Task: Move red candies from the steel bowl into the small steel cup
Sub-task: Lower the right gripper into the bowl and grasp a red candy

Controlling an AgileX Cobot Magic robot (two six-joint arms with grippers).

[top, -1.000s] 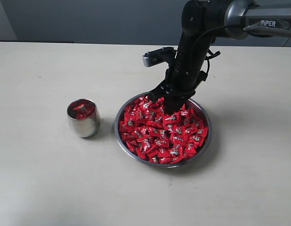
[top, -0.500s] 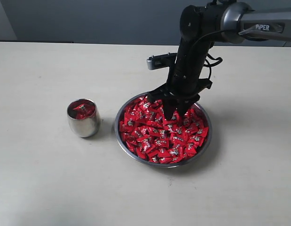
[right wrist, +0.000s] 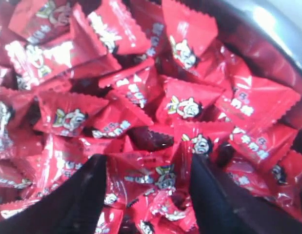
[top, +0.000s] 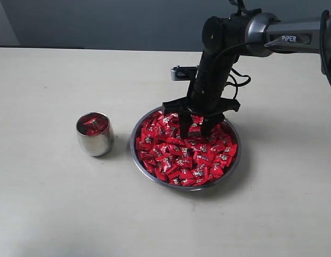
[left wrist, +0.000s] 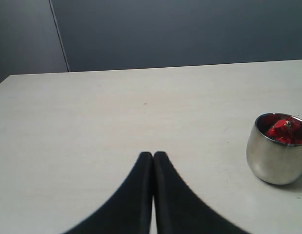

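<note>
Red candies (top: 187,155) heaped under right pincer (top: 195,133) (spread wide)

The right arm (top: 214,59) has black cylindrical links. Its upper link (top: 269,29) is black and marked "PiPER" in white. Black cables (top: 239,80) loop beside the wrist, which carries a grey camera module (top: 181,73). The right gripper (top: 195,130) and left gripper (left wrist: 153,161) have smooth black tapered fingers.

We see a pale beige counter (top: 53,209), matte and faintly streaked. Behind the counter's far edge stands a dark grey wall (top: 101,21), crossed by one vertical seam (left wrist: 58,35).
</note>
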